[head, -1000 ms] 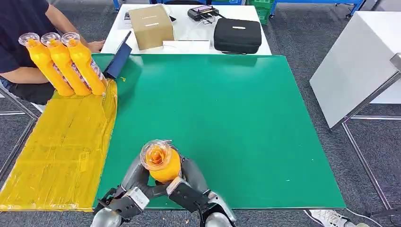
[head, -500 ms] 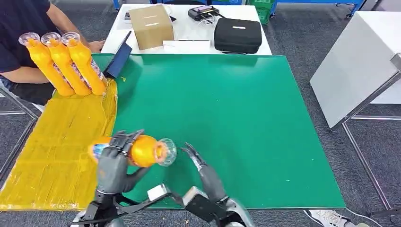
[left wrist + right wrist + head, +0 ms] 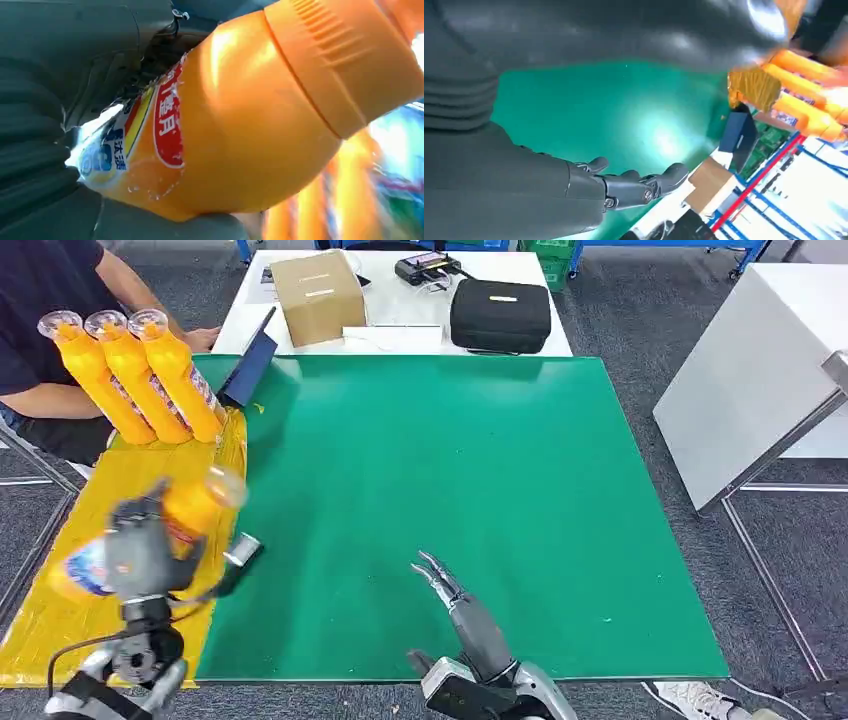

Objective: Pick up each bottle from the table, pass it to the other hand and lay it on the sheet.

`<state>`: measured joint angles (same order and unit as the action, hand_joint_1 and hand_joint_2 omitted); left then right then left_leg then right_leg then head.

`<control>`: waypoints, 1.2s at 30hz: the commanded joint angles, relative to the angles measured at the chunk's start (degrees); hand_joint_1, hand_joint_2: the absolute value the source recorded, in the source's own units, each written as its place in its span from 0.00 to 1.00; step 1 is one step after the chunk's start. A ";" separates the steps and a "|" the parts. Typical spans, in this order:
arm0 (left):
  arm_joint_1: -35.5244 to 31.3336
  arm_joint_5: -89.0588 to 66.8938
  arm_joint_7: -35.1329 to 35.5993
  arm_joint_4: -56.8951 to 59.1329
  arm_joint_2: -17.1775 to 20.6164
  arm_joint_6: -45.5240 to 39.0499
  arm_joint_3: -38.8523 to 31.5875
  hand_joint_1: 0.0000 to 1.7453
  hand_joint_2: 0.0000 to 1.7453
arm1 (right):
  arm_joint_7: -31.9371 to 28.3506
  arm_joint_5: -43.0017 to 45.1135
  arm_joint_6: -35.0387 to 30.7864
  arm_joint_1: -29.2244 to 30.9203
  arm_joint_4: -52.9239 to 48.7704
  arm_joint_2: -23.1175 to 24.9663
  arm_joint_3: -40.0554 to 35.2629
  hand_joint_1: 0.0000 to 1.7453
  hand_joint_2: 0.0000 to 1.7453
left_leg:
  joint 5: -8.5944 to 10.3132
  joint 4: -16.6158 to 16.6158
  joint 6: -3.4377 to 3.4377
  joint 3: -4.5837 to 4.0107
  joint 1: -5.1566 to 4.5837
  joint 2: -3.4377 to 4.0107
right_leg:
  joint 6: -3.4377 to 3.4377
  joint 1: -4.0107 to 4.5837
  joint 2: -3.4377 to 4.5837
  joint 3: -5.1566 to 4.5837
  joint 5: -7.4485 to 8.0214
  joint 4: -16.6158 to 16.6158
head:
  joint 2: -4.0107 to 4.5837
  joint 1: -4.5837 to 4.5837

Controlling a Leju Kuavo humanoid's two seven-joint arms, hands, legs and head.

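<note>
My left hand (image 3: 138, 552) grips an orange bottle (image 3: 150, 532) with a clear cap, tilted and blurred, above the yellow sheet (image 3: 130, 570) at the table's left. The left wrist view shows the same bottle (image 3: 240, 125) close up, with its red and blue label, in my left hand (image 3: 75, 90). Three more orange bottles (image 3: 140, 375) stand side by side at the sheet's far end. My right hand (image 3: 462, 605) hovers over the green table (image 3: 480, 470) near the front edge, fingers stretched out and holding nothing. In the right wrist view my right hand (image 3: 624, 187) is spread over the green surface.
A person in a dark shirt (image 3: 45, 320) sits at the far left beside a dark tablet (image 3: 250, 368). Behind the green table, a white table carries a cardboard box (image 3: 318, 295) and a black case (image 3: 500, 315). A white panel (image 3: 750, 370) stands at the right.
My left hand has carried the bottle leftward from the table's front middle to over the yellow sheet. My right hand let go of it and stays open near the front edge.
</note>
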<state>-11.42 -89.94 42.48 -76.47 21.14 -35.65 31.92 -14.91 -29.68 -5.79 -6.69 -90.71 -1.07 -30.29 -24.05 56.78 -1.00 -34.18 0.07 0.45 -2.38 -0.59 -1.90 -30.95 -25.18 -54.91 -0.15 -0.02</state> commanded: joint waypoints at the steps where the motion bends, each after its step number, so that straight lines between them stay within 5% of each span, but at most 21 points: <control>1: -5.01 -0.06 -10.65 24.44 -1.80 -2.17 6.27 1.00 1.00 | -0.55 0.81 1.00 1.94 1.53 -2.83 0.04 0.00 0.00 | -0.07 -0.04 0.03 0.20 0.01 -0.04 | 0.04 -0.01 0.09 0.24 -0.08 0.10 | 0.00 -0.09; 6: -0.89 0.02 -33.84 30.30 -8.24 1.86 -14.52 1.00 1.00 | -1.17 0.92 1.07 1.42 0.74 -3.41 1.53 0.00 0.00 | -0.08 -0.09 0.09 0.24 -0.08 0.05 | 0.10 -0.04 0.22 0.23 -0.05 0.11 | 0.00 0.02; 15: -0.38 0.00 -40.17 30.69 -9.42 10.91 -19.88 1.00 1.00 | -1.21 0.82 2.10 1.96 1.38 -2.67 2.65 0.00 0.00 | -0.06 -0.11 0.10 0.37 -0.12 0.16 | 0.08 -0.07 0.30 0.24 0.00 0.05 | 0.00 0.04; 16: -1.08 3.42 -48.37 32.95 -7.22 18.38 -19.21 0.00 1.00 | -1.69 1.02 3.06 2.88 2.16 -2.68 2.78 0.00 0.00 | -0.05 -0.09 0.09 0.39 -0.12 0.08 | 0.06 -0.07 0.19 0.27 -0.01 0.03 | 0.00 0.02; 17: -0.93 4.03 -50.04 33.52 -6.01 18.15 -19.32 0.00 0.00 | -1.88 1.17 3.35 3.47 2.94 -2.45 3.03 0.00 0.00 | -0.03 -0.11 0.12 0.44 -0.11 0.07 | 0.09 -0.06 0.24 0.29 0.01 0.03 | 0.00 0.00; 27: -0.67 11.16 -55.21 33.65 -4.93 22.02 -20.39 0.00 0.00 | -2.46 0.99 3.87 4.41 4.56 -1.67 3.74 0.00 0.00 | -0.31 -0.25 0.47 1.52 -0.11 0.37 | 0.42 -0.04 0.58 1.26 -0.10 -0.08 | 0.00 0.04; 32: 5.02 37.09 -73.87 22.09 -6.25 32.65 -26.51 0.00 0.00 | -3.11 1.25 4.50 5.19 5.83 -1.84 3.77 0.00 0.00 | -0.40 -0.23 0.57 1.73 -0.13 0.38 | 0.52 -0.05 0.57 1.43 -0.22 -0.23 | 0.00 0.04; 34: 9.89 47.69 -79.96 11.72 -10.04 35.01 -30.70 0.00 0.00 | -3.28 1.37 4.53 5.39 6.57 -1.24 3.97 0.00 0.00 | -0.45 -0.25 0.63 1.77 -0.14 0.48 | 0.53 -0.05 0.68 1.43 -0.22 -0.23 | 0.00 0.04; 36: 11.67 53.51 -80.12 2.08 -17.97 33.94 -34.98 0.00 0.00 | -4.67 -0.73 0.99 3.25 4.77 0.69 5.10 0.00 0.00 | -0.44 -0.27 0.62 1.71 -0.14 0.39 | 0.52 -0.05 0.63 1.43 -0.25 -0.20 | 0.00 0.04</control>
<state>-15.03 -56.61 -28.60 -52.38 16.06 -6.77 9.29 -17.62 -28.61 -1.70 -3.90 -89.18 -3.08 -27.54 -24.56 56.66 -0.40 -32.27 -0.04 0.40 -1.87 -0.61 -1.89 -29.21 -25.66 -55.23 -0.15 0.02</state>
